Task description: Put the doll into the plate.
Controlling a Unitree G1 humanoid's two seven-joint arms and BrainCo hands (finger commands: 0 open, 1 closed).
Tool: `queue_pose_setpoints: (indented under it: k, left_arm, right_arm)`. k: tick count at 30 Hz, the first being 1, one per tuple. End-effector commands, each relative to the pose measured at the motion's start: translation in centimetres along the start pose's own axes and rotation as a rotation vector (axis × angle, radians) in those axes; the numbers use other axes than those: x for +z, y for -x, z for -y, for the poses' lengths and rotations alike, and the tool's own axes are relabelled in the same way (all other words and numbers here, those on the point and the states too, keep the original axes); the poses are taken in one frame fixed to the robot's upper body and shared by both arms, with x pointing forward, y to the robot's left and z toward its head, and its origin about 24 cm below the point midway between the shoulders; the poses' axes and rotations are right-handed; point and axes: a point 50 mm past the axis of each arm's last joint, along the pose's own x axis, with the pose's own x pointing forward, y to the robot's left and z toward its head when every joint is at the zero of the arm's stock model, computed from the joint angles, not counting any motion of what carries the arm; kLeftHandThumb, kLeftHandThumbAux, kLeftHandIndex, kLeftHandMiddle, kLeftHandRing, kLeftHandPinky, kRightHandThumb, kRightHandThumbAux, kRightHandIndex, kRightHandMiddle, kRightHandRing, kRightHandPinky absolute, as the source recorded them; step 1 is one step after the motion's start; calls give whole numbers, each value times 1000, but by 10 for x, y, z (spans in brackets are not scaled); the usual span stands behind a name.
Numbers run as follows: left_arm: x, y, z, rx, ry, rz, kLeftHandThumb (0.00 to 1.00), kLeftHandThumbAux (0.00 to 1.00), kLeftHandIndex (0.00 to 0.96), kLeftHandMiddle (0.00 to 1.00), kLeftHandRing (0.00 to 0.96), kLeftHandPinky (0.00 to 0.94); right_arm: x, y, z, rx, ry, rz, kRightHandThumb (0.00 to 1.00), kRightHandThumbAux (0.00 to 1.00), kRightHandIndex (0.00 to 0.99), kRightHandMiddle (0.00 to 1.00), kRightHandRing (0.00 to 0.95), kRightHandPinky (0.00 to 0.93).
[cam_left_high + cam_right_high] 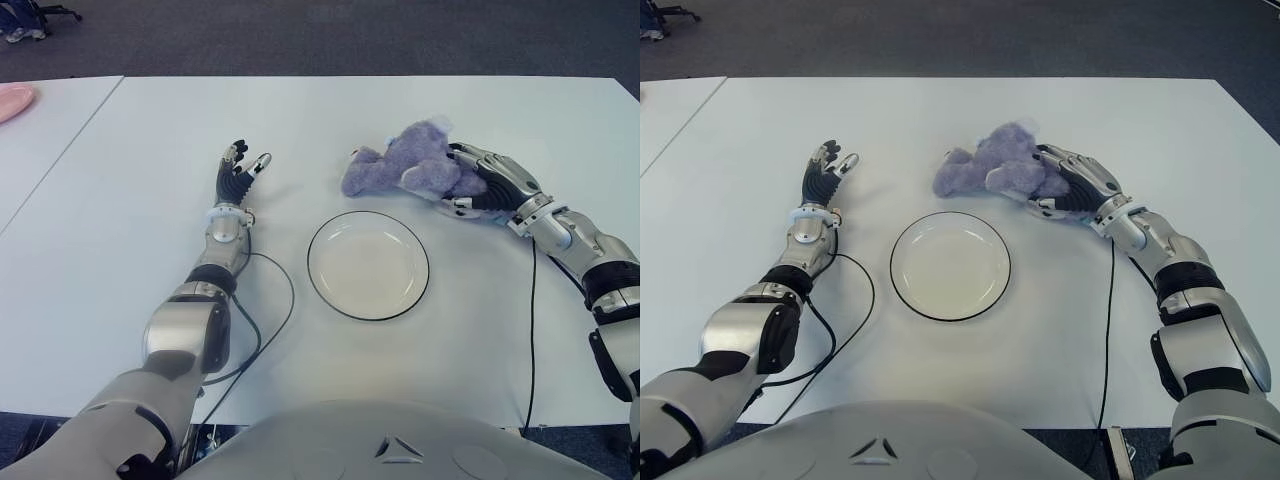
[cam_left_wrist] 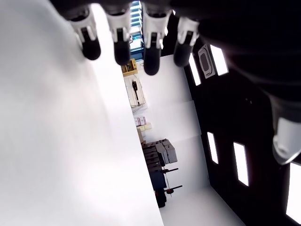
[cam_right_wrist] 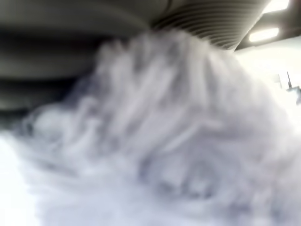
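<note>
Your white table [image 1: 120,250] carries everything in view. On it, straight ahead of the robot, sits the plate [image 1: 320,285]: round, pale, shallow, dark-rimmed, nothing in it. A black cable [image 1: 280,300] loops on the table just left of the plate.

The doll [image 1: 400,165] lies on the table beyond the plate and slightly to its right, apart from the rim. You are looking at a fluffy lilac plush, lying on its side, with a rounded body and a stubby limb stretched out to the left.

Your right hand [image 1: 480,180] is at the doll's right end, fingers curled over the fur and a thumb under it; the right wrist view is filled with purple pile pressed against the palm. The doll sits on the table.

Your left hand [image 1: 238,170] shows left of the plate, fingers straight and loosely spread, holding nothing; I cannot tell whether it touches the table.
</note>
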Motion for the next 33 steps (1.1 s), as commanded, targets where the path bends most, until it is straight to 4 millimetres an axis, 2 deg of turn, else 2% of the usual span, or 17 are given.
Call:
queue_pose_setpoints:
  k: [1,7,15,21,24,28,33]
  left_arm:
    - [-93,69,13,-66,-34,-413,0,507,148,150,94,0]
    - [-93,69,12,-69,-28,-411,0,508,153,146,90,0]
    - [-93,69,12,-69,-24,-410,0,509,156,149,94,0]
    - [-93,69,12,-71,-15,-408,0,511,158,158,102,4]
    - [-93,70,12,-72,-11,-411,0,509,160,161,107,3]
    - [-94,70,12,-72,-12,-413,0,507,160,164,110,0]
    - [-94,70,12,-69,-15,-415,0,506,158,164,111,0]
  right_arm:
    - [-13,31,-46,285,-11,-91,218,556,154,28,152,276]
    - [-14,34,-45,297,-27,-101,178,590,169,47,140,250]
    - [-14,39,-38,279,-50,-84,149,623,189,73,152,268]
    - [-13,40,-31,255,-65,-75,189,658,209,96,176,294]
    - [-10,36,-21,214,-65,-55,200,668,216,105,185,298]
    - [-3,27,-8,170,-63,-23,166,674,226,117,185,270]
    - [-2,31,-21,169,-70,-41,130,668,225,118,171,240]
